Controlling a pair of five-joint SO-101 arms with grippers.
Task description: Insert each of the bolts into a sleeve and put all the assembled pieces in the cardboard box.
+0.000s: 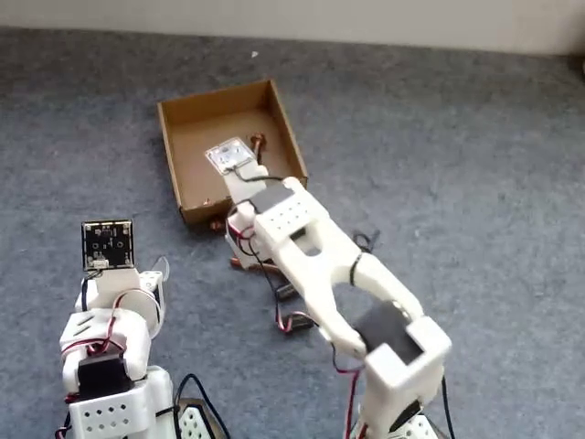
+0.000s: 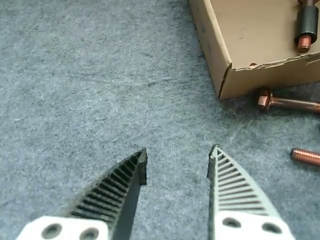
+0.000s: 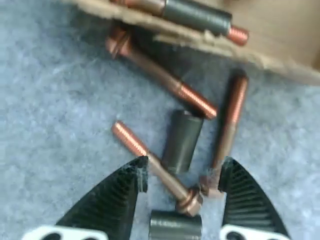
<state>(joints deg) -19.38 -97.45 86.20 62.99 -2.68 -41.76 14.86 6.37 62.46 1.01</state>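
Note:
My right gripper (image 3: 184, 170) hangs open over a cluster of loose parts on the carpet, just outside the cardboard box (image 1: 208, 123). Between its fingers lie a copper bolt (image 3: 150, 157) and a dark sleeve (image 3: 182, 140). A second sleeve (image 3: 175, 225) sits close under the jaws. Two more bolts (image 3: 160, 75) (image 3: 227, 127) lie beside them. Two assembled bolts with sleeves rest inside the box. My left gripper (image 2: 178, 157) stands open over bare carpet, apart from the box corner (image 2: 225, 55), with nothing between its fingers.
Grey carpet covers the whole floor. The right arm (image 1: 311, 247) stretches over the box's front wall and hides part of it. The left arm (image 1: 110, 311) stays at the lower left. Two loose bolts (image 2: 290, 104) (image 2: 306, 156) lie beyond the left gripper.

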